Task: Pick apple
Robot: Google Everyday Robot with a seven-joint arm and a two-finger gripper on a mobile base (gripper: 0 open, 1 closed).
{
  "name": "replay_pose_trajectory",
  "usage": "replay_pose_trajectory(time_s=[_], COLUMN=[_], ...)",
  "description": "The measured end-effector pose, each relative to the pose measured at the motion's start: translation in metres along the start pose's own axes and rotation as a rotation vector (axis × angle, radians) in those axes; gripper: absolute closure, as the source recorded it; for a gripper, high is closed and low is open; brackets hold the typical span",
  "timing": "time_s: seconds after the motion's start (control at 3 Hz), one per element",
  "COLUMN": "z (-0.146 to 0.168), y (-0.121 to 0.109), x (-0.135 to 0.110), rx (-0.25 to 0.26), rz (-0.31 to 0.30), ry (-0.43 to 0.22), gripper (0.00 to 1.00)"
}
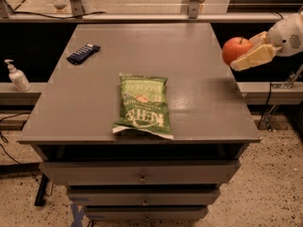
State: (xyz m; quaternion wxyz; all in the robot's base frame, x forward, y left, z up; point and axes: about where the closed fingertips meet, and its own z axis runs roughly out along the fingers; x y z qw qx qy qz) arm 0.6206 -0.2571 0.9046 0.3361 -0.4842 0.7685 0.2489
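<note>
The red-orange apple with a short dark stem is held off the table, above its right edge. My gripper comes in from the right and is shut on the apple. One cream finger lies under and in front of the apple, the other behind it. The white arm runs off the right edge of the view.
A green chip bag lies in the middle of the grey table, near the front. A dark blue flat object lies at the back left. A soap dispenser stands on a ledge left of the table. Drawers sit below the tabletop.
</note>
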Motion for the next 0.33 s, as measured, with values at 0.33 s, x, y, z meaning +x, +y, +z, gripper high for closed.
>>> replay_pose_trajectory(time_s=[0.33], z=[0.0013], y=[-0.0016], x=[-0.003], rx=[0.001], rz=[-0.002], ry=[-0.005], gripper=[1.0])
